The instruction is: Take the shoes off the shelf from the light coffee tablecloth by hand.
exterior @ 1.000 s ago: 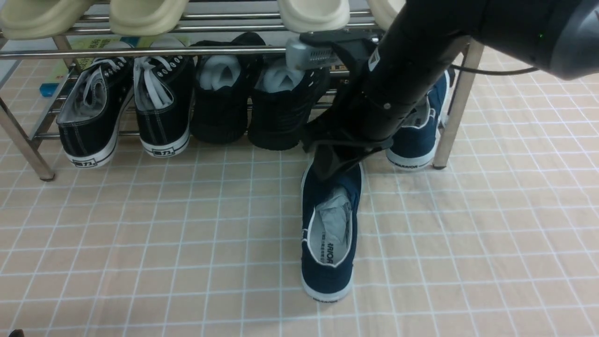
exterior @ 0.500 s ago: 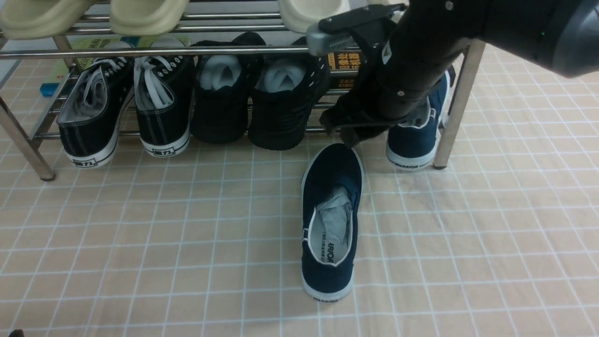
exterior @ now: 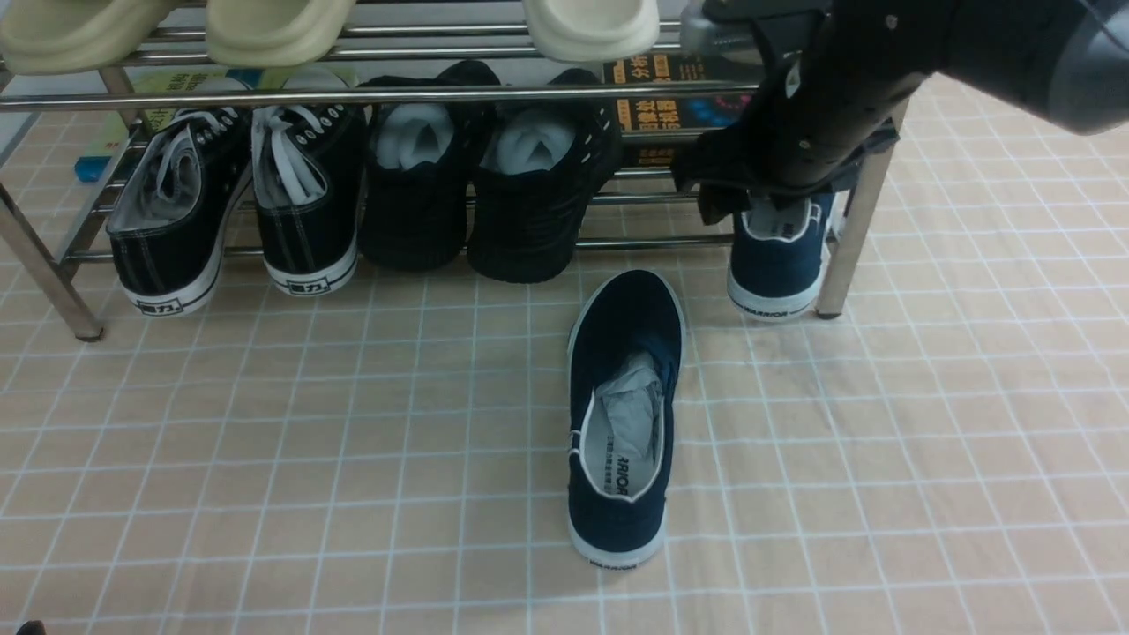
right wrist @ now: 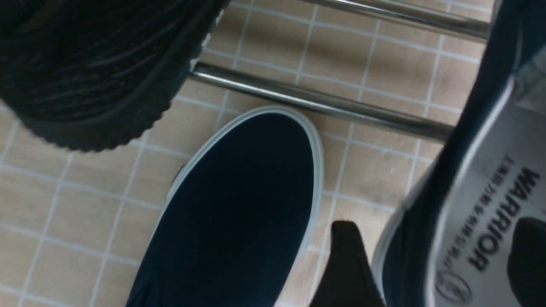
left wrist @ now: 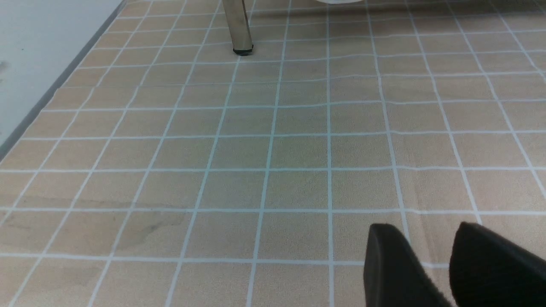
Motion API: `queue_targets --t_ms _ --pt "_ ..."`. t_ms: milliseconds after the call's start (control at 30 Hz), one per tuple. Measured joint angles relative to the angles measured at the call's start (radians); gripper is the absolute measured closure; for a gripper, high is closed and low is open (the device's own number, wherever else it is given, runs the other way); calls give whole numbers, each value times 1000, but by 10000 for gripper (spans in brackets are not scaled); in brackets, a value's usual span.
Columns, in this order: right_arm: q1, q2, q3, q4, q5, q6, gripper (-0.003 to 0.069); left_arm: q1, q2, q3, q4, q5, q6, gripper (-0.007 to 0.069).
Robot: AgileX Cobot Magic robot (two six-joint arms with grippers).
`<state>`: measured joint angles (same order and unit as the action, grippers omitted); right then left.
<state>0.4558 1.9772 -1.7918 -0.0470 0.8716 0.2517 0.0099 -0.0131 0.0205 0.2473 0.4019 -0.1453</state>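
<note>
The shoes (exterior: 621,414): one lies flat on the light coffee tablecloth (exterior: 265,459), toe pointing at the shelf (exterior: 265,97), heel toward the robot, paper stuffing showing. It is clear of the rack bars. The second shoe (exterior: 778,265) sits on the lower tier at the shelf's right end, just beside the right leg, heel hanging over the front bar. Step in hand, by my reading: pair half done, approach for the pick of the second shoe. Right gripper (right wrist: 435,264) is spread wide and grasps nothing. The wrist view shows one finger (right wrist: 345,264) outside the shoe's side wall and the other (right wrist: 529,251) over the printed insole, so the jaws straddle the wall without pinching it. Next move probably calls for closing on that wall, then lifting the heel clear of the front bar and drawing back toward the robot to set the shoe down beside its mate. Risk: catching the shelf leg. Right arm pose: forearm enters from the upper right of the front view, slopes down across the shelf's right end, wrist pitched down onto the shoe opening. Left gripper (left wrist: 431,264) hangs low over bare cloth, fingers parted, holding nothing, well apart from both shoes.
</note>
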Motion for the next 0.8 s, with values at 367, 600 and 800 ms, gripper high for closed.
queue_targets --t_ms 367,600,800 --pt "0 99 0 -24 -68 1 345 0 0 0 0 0 0 384" --pt "-3 52 0 -11 71 -75 642 0 0 0 0 0 0 384" --pt "0 -94 1 113 359 -177 642 0 0 0 1 0 0 384"
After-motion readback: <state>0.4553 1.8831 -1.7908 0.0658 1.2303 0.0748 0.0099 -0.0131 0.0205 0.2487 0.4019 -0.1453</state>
